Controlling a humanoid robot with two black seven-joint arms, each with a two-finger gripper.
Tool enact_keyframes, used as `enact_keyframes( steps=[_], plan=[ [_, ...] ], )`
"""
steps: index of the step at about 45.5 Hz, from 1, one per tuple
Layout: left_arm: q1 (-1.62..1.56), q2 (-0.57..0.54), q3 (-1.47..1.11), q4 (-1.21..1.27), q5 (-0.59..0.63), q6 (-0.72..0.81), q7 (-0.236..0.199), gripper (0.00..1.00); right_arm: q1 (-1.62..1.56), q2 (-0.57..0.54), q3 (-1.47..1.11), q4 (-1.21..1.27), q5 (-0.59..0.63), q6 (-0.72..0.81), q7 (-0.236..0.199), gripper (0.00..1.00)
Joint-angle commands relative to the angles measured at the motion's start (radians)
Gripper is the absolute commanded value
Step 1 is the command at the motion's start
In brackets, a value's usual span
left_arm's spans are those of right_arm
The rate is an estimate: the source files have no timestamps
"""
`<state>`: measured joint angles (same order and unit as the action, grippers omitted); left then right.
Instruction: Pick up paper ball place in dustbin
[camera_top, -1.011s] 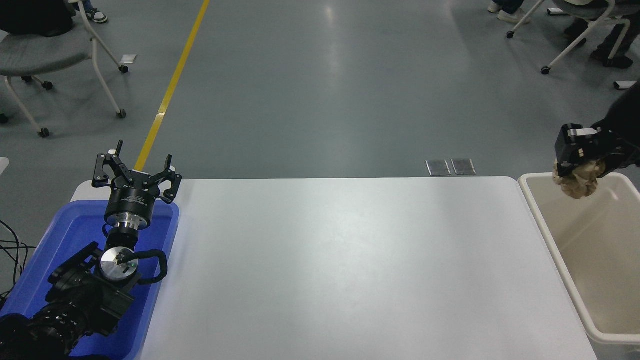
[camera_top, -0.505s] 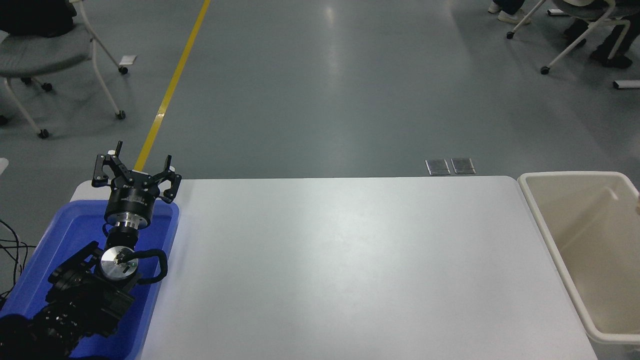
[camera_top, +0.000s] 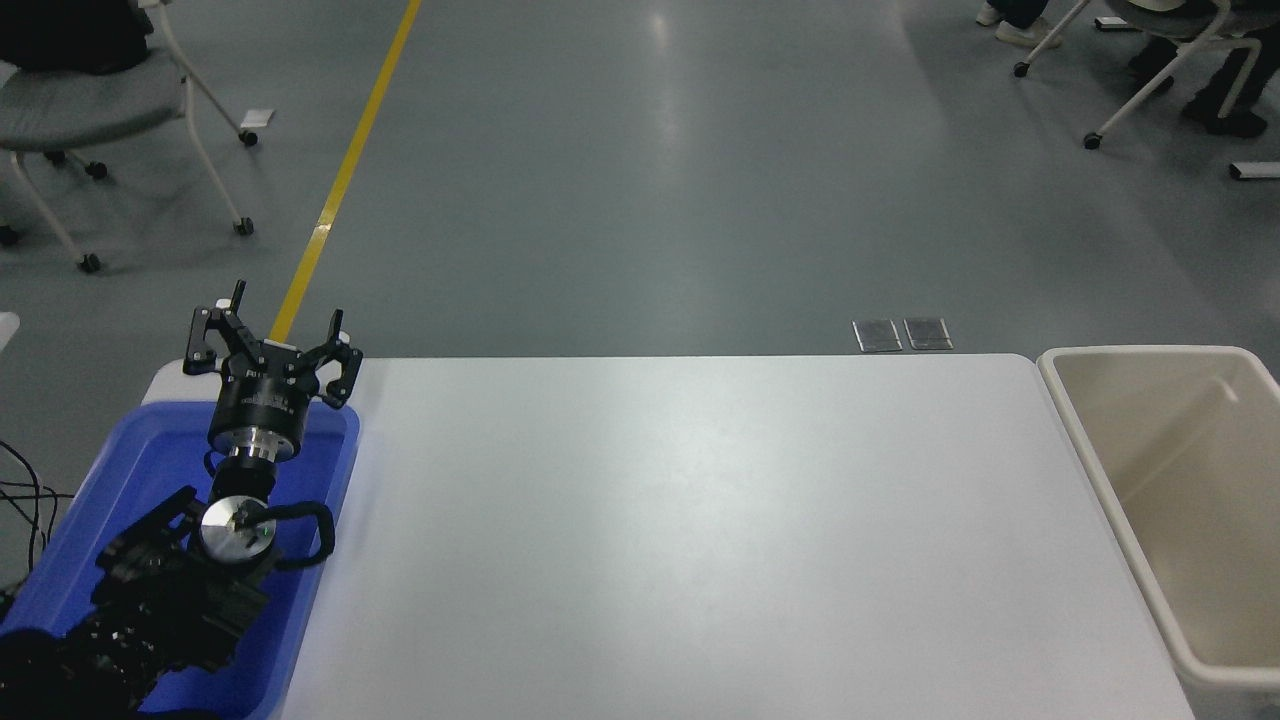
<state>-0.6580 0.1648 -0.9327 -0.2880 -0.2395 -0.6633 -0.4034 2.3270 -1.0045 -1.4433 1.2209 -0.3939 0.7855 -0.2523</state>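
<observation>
My left pincer (camera_top: 268, 345) hangs spread wide over the blue tray (camera_top: 330, 470) at the counter's (camera_top: 680, 520) left end, parked and well apart from the dustbin (camera_top: 1095, 470) on the far right. My right pincer is out of sight, so its state is unknown. A second ago it held the paper ball over the dustbin's far rim; now no ball shows anywhere.

White table (camera_top: 700, 520); blue tray (camera_top: 60, 560) on it
</observation>
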Motion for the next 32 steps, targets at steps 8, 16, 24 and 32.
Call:
enact_keyframes(
  steps=[8, 16, 24, 32],
  plan=[
    [0.000, -0.001, 0.000, 0.000, 0.000, 0.001, 0.000, 0.99, -0.366, -0.138, 0.322, -0.257, 0.003, 0.000, 0.001, 0.00],
    [0.000, -0.001, 0.000, 0.000, 0.000, 0.001, 0.000, 0.99, -0.627, -0.138, 0.569, -0.313, 0.003, 0.000, 0.001, 0.00],
    [0.000, -0.001, 0.000, 0.001, 0.000, 0.001, 0.000, 0.99, -0.808, -0.138, 0.719, -0.342, 0.010, 0.000, 0.001, 0.00],
    [0.000, -0.001, 0.000, 0.000, 0.000, 0.001, 0.000, 0.99, -0.919, -0.135, 0.781, -0.343, 0.021, -0.205, 0.002, 0.00]
  ],
)
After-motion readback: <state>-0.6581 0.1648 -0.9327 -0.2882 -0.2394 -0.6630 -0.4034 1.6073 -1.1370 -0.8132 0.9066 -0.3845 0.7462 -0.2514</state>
